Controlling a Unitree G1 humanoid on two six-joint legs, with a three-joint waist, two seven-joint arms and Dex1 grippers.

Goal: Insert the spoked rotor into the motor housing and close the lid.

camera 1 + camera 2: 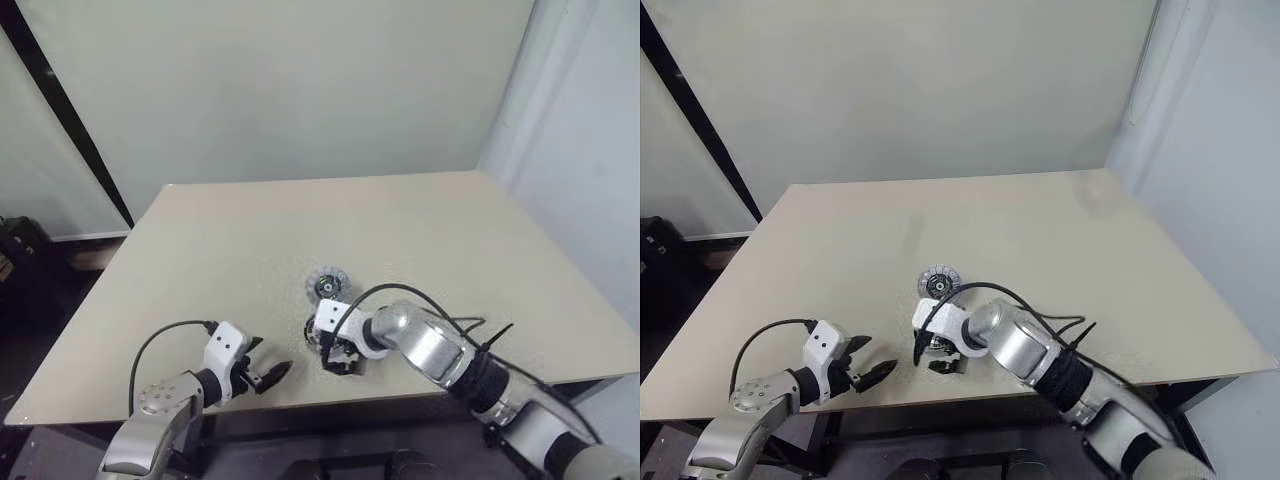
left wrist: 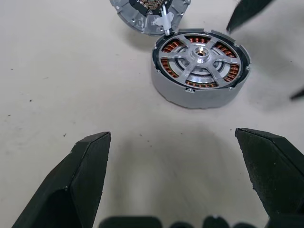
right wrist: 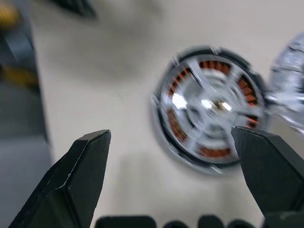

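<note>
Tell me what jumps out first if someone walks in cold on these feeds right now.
The motor housing near the table's front edge, copper windings showing with the spoked rotor already seated in it. The right pincer hangs open just above it. The lid lies just behind the housing, not yet on, while the left pincer waits open to the left.

Legible markings: none. No text, label, brand, number or sign can be read on the motor housing (image 2: 199, 71), on the spoked rotor (image 2: 202, 54) seated inside it, or on the lid (image 2: 149, 14) just beside the housing. The counter (image 1: 420, 230) bearing the housing carries no readable marking either.
</note>
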